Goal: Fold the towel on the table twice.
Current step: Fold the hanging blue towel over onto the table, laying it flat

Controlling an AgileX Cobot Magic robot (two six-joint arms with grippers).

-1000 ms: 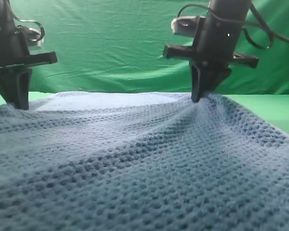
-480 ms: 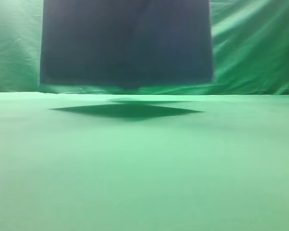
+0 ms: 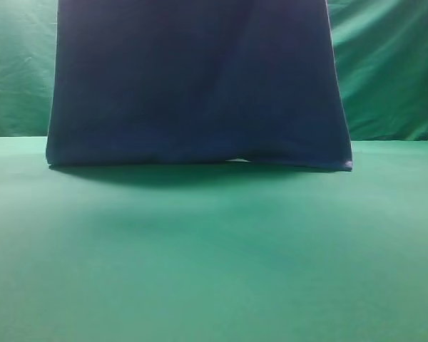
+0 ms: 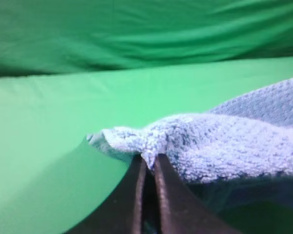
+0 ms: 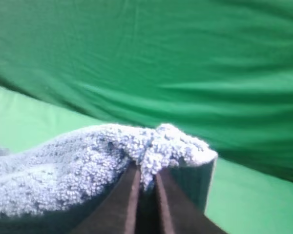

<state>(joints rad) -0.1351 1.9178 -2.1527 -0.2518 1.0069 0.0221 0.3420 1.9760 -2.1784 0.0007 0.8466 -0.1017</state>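
From the high view it's all green: smooth table (image 3: 214,271) in front, wrinkly backdrop (image 3: 385,71) behind. The towel (image 3: 196,78) hangs like a dark curtain, bottom hem just over the far part of the table, bare green on both sides. Left wrist view: left gripper (image 4: 149,163) clamped tight on a fluffy waffle-weave corner. Right wrist view: right gripper (image 5: 145,180) pinching its corner the same way

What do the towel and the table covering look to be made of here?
Towel: soft looped terry-like cloth, probably cotton; fuzzy nubs and a bumpy weave show in both wrist views. Table covering: smooth matte green fabric, apparently thin, with no visible weave.
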